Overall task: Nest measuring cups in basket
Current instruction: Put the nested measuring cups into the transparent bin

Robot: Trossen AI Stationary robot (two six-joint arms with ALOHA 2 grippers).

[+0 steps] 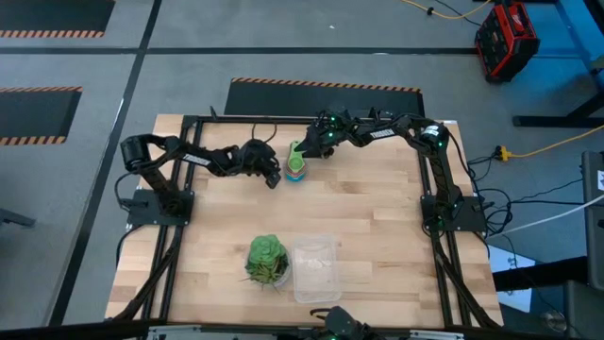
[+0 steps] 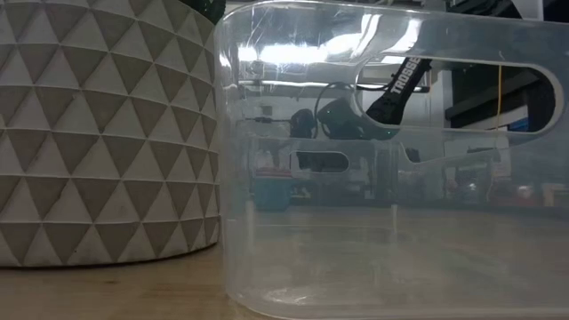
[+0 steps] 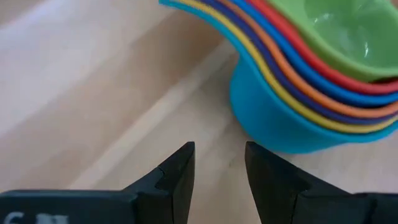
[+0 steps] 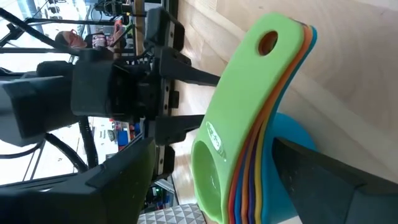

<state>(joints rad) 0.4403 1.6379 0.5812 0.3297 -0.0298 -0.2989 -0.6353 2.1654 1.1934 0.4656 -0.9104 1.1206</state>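
The measuring cups (image 1: 297, 163) stand nested in one stack near the table's far middle, with the light blue cup (image 3: 280, 118) at the bottom and the green one (image 4: 249, 99) on top. Their handles (image 4: 273, 50) lie fanned together. My left gripper (image 1: 276, 178) is open and empty just left of the stack, and it also shows in the left wrist view (image 3: 219, 158). My right gripper (image 1: 311, 149) is wide open at the stack's far right. In the right wrist view (image 4: 214, 149) its fingers stand on either side of the cups. The clear basket (image 1: 316, 267) stands near the front edge. My right gripper has one finger (image 4: 311, 177) close against the light blue cup's wall (image 4: 283, 130); I cannot tell whether it touches. The other finger (image 4: 134, 177) stands apart from the green cup. The stack rests on the table.
A green leafy ball (image 1: 267, 260) in a white patterned pot (image 2: 98, 133) stands just left of the basket (image 2: 391, 160). Bare wooden tabletop lies between the stack and the basket.
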